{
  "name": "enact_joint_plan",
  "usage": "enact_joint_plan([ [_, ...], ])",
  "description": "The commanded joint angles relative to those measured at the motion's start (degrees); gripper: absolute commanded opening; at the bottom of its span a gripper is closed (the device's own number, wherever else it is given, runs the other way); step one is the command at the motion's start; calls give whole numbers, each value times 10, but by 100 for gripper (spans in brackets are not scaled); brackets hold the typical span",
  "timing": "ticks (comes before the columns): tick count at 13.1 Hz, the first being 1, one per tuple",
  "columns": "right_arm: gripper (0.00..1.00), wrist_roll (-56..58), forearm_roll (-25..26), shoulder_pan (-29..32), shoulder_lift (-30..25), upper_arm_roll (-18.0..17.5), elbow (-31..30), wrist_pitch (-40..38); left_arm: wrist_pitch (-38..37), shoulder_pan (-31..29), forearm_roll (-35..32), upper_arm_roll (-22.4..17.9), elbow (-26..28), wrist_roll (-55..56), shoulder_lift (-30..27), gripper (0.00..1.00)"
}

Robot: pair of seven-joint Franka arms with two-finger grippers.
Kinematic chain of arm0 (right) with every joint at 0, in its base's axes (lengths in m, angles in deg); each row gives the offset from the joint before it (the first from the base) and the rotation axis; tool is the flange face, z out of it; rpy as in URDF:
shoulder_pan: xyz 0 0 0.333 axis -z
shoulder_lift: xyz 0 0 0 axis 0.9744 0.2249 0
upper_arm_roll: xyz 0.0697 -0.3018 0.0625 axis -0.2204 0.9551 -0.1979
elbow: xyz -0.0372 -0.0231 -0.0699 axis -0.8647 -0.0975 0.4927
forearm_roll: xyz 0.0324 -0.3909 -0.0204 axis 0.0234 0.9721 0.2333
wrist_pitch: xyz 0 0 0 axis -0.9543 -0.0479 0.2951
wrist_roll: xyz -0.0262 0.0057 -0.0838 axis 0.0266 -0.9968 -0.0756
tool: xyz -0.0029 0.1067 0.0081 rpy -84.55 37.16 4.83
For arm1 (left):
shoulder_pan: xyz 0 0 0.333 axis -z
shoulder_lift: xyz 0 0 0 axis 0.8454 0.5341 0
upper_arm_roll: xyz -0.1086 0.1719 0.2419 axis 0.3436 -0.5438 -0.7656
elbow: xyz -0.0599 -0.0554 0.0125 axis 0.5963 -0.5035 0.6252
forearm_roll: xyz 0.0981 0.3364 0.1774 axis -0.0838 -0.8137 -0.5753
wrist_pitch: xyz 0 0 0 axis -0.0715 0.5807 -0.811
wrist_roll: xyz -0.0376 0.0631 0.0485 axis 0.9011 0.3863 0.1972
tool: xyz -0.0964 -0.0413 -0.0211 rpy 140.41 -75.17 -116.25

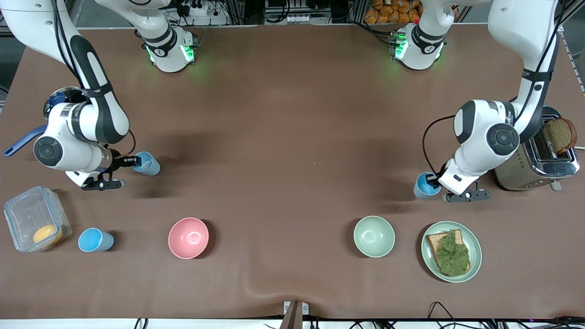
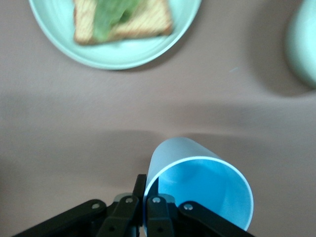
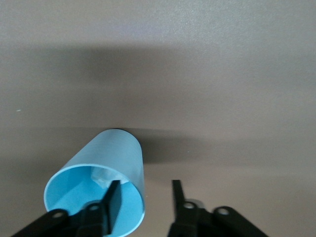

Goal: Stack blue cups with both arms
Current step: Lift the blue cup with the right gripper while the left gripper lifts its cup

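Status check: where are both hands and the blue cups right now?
Left hand shut on a cup near the sandwich plate. Right hand open, one finger inside second cup. Third cup untouched beside the plastic box. Nothing in the way.

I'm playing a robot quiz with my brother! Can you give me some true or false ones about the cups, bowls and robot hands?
1. There are three blue cups on the table. True: one at the right gripper, one at the left gripper, and a third blue cup beside the clear container.
2. The left gripper pinches the rim of its blue cup. True.
3. The right gripper is shut tight on its blue cup. False: its fingers are apart, one inside the cup and one outside.
4. The pink bowl has a cup in it. False: it holds nothing.
5. The plate carries a banana. False: it carries bread topped with a green leaf.
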Motion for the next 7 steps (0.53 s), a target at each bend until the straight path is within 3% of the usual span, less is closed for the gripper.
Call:
enact_joint_plan([
  [1, 0, 7, -19, 1, 3, -4, -5, -1, -104, -2, 9, 26, -64, 19, -36, 0],
  [4, 0, 3, -30, -8, 5, -4, 4, -26, -207, 2, 9, 44, -158, 44, -32, 0],
  [7, 0, -32, -59, -50, 4, -4, 57, -94, -215, -2, 9, 54, -177, 51, -36, 0],
])
